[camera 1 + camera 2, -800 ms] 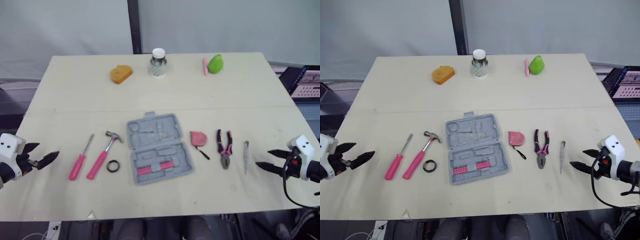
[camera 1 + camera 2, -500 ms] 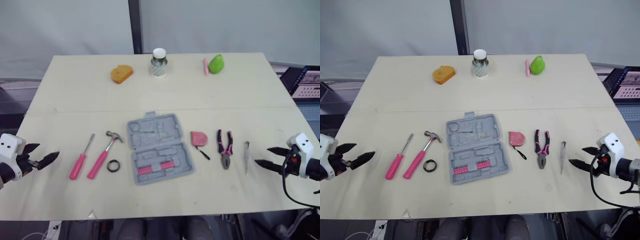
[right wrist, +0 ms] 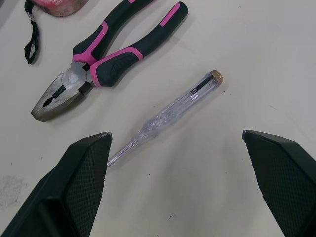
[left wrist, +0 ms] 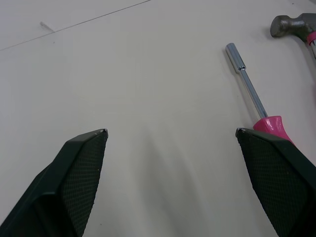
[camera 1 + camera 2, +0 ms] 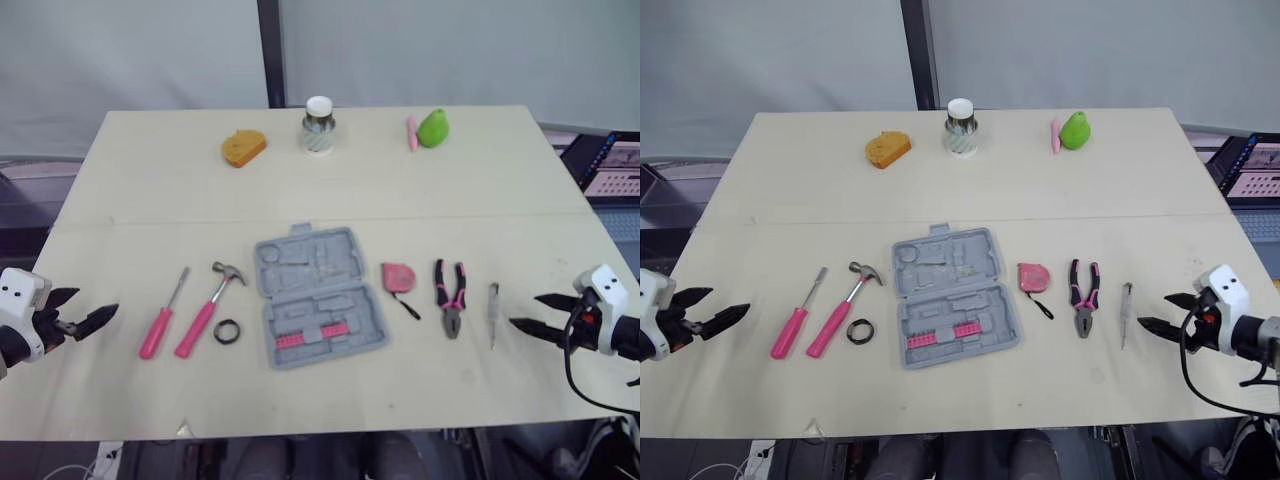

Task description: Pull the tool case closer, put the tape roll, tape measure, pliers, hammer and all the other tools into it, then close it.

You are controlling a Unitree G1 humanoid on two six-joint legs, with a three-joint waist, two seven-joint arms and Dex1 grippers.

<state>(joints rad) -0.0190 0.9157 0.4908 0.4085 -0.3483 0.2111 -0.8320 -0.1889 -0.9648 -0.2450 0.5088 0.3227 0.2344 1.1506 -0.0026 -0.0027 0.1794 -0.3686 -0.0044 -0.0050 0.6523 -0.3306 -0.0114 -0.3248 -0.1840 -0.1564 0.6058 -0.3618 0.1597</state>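
Sitting mid-table point(image 5: 150, 200), the tool case point(image 5: 318, 297) lies open & flat. It's grey, in two halves: the moulded half is on the far side w/ its handle tab pointing away, and the half w/ the pink bit row point(image 5: 310, 335) is nearest me. Its long axis runs far-to-near, skewed a little so the near end leans to my right.

Just left of the case are the tape roll point(image 5: 227, 331), the hammer point(image 5: 208, 308) and a pink-handled screwdriver point(image 5: 162, 315). Just right of it are the tape measure point(image 5: 396, 277), the pliers point(image 5: 449, 296) and a clear tester pen point(image 5: 492, 312).

My left gripper point(image 5: 98, 299) hovers at the table's left edge, spread wide w/ nothing in it. In its wrist view the screwdriver shaft sits just by one of the fingers point(image 4: 81, 173).

My right gripper point(image 5: 523, 310) hovers at the right edge, also spread wide & empty, w/ the tester pen lying ahead between its fingers point(image 3: 84, 177).

The case lies inboard of both, w/ a row of tools between it and each gripper. The right one looks marginally nearer, but it's too close to call from here. Either arm has to reach over tools to get at the near edge and drag toward me.

Writing: no brand visible on the case. The tester pen has a small label near its cap, too small to read. The tape measure shows no legible mark.
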